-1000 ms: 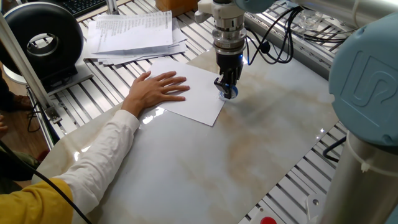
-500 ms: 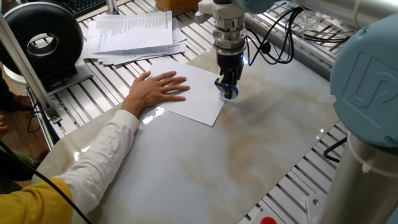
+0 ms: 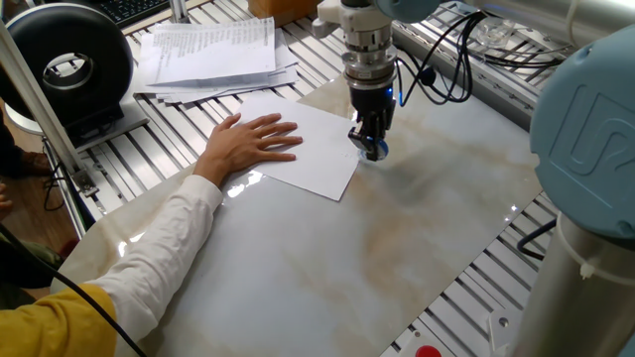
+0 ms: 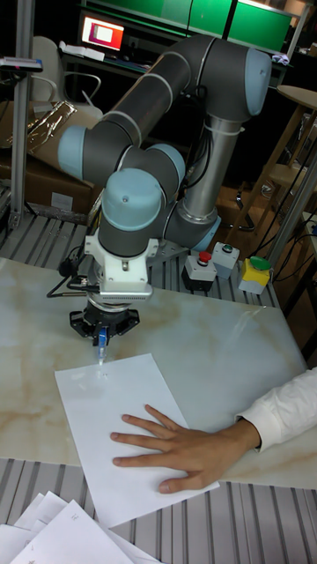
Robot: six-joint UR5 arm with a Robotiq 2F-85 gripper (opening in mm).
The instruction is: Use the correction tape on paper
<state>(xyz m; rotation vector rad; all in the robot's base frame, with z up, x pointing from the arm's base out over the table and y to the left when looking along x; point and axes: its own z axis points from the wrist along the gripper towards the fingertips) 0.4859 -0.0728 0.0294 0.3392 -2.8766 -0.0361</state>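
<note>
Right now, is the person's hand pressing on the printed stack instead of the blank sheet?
No: the hand lies flat on the blank white paper, while the printed stack sits untouched behind it.

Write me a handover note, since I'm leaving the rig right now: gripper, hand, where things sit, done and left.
Gripper: shut on the correction tape, tip down at the far edge of the paper.
Person's hand: flat on the paper, pinning it.
Paper lies on the marble tabletop; printed stack sits behind it.
Done: tape grasped and brought to the sheet.
Left: no tape stroke is visible, so the swipe may remain; then lift off.
</note>
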